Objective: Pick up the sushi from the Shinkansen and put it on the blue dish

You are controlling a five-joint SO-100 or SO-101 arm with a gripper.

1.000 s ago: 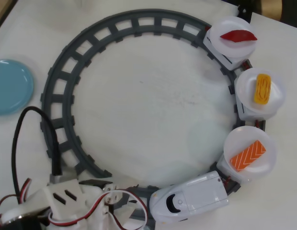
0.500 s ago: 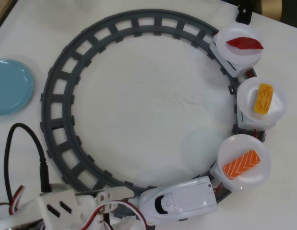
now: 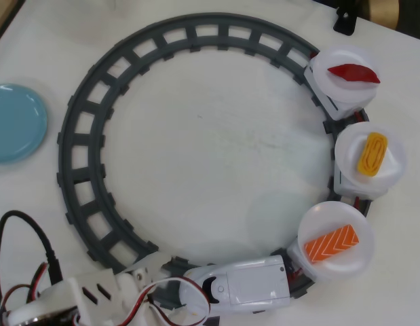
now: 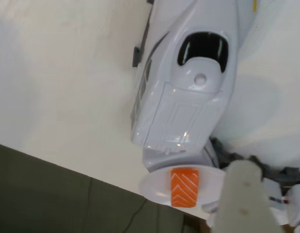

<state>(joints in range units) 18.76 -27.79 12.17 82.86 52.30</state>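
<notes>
The white Shinkansen point(image 3: 247, 284) stands on the grey track at the bottom of the overhead view, nose to the left. Its first car carries a white plate with the orange striped sushi point(image 3: 331, 244). The blue dish point(image 3: 13, 122) lies at the left edge, outside the track. My gripper point(image 3: 150, 268) is low at the bottom left, just left of the train's nose, and holds nothing that I can see. In the wrist view the train point(image 4: 188, 92) fills the middle and the sushi point(image 4: 184, 186) sits below it. One white finger point(image 4: 242, 196) shows at the bottom right; the other is hidden.
The grey circular track point(image 3: 81, 156) rings the table's middle. Two more white plates ride behind, with a yellow egg piece point(image 3: 372, 153) and a red pointed piece point(image 3: 353, 73). Black and red cables point(image 3: 20, 238) lie at the bottom left. A dark object point(image 3: 345, 20) stands at the top right.
</notes>
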